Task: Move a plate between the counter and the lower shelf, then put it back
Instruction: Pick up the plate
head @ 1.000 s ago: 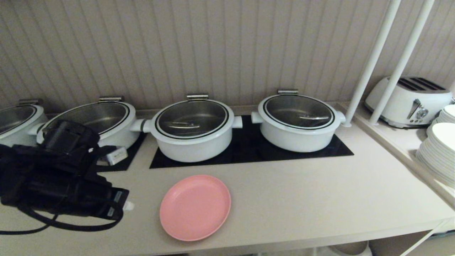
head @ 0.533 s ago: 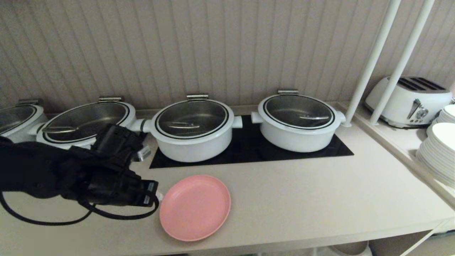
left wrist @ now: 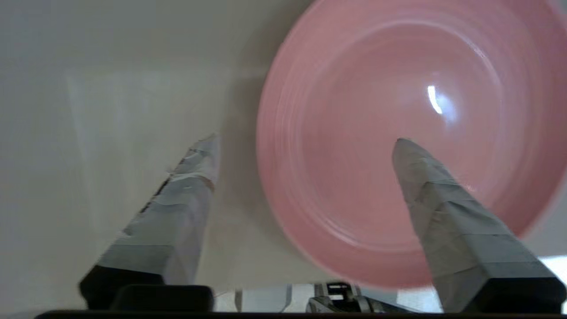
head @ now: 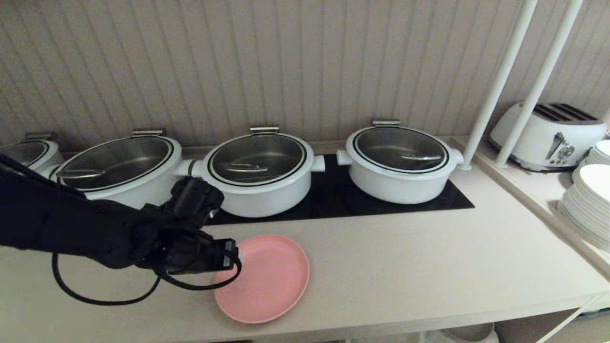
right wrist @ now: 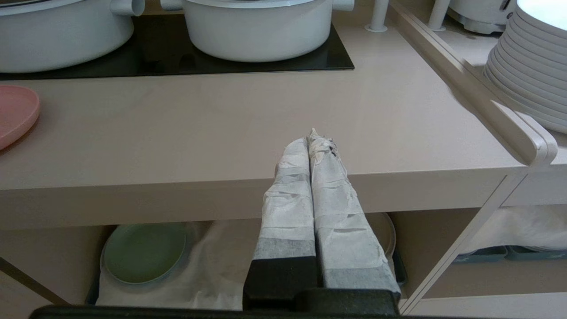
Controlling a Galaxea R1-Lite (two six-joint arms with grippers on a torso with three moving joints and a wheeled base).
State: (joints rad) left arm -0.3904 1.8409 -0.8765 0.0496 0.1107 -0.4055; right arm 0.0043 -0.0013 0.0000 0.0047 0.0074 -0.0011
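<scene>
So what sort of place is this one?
Probably a buffet or catering kitchen: lidded white serving pots lined up on black hob panels, tall stacks of white plates, and a white toaster nearby.

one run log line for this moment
left gripper: open, straddling pink plate rim | plate: flat on counter, not gripped | right gripper: shut, parked at counter front

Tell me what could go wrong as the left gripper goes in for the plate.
1. The left gripper is open, straddling the rim of the plate; closing too high may push it rather than grip it.
2. The plate lies near the counter front edge, so a shove could tip it off.
</scene>
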